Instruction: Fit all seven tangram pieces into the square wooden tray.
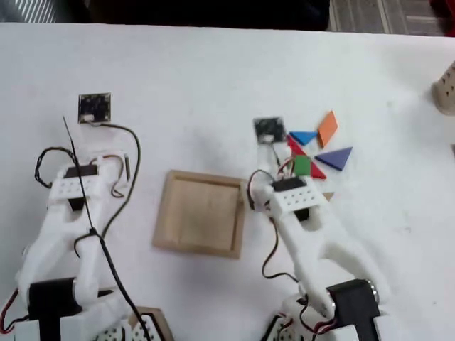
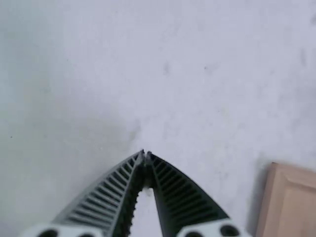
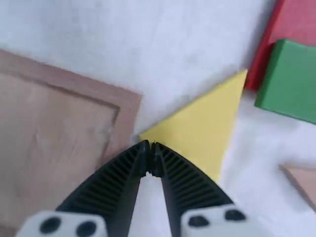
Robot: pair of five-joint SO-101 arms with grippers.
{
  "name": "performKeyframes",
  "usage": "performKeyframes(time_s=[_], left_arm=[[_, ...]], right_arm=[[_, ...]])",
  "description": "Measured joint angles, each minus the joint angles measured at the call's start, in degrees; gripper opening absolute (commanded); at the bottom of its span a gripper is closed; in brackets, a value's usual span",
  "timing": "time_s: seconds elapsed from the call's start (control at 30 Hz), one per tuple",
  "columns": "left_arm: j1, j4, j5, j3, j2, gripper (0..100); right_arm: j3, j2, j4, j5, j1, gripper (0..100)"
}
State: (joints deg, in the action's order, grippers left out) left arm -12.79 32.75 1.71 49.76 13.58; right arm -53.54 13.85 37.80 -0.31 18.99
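White table point(image 1: 213, 78), two arms side by side. On the left gripper point(image 2: 144, 155) the fingers are pressed together tip to tip with nothing between them, and there is bare tabletop under and ahead of it. One corner of the wooden tray point(image 2: 291, 202) sits off to its side, apart from it. The right gripper point(image 3: 148, 146) is likewise closed, tips right at a corner of the yellow triangle point(image 3: 197, 133), which lies flat just beside the tray's rim; can't tell whether the tips touch it. Beyond the triangle from those tips, a green square point(image 3: 291, 84) lies against a red piece point(image 3: 291, 29), and the triangle's far point nearly meets the red edge. A pale tan piece point(image 3: 301, 180) lies off to one side. High view adds the blue triangle point(image 1: 303, 136), orange parallelogram point(image 1: 327, 128) and purple triangle point(image 1: 335, 157), fanned farther out past green and red. It also puts the tray between the two arms. Every piece seen lies on the table, outside the tray.
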Motion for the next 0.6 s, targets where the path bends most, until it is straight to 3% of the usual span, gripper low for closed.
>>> performKeyframes(time_s=[0.43, 0.6], left_arm=[[0.0, 0.0, 0.0, 0.0, 0.0, 2], [0.0, 0.0, 0.0, 0.0, 0.0, 2]], right_arm=[[-1.76, 2.11, 4.13, 16.26, -8.97, 1.8], [-1.76, 2.55, 6.59, 18.9, -9.76, 1.8]])
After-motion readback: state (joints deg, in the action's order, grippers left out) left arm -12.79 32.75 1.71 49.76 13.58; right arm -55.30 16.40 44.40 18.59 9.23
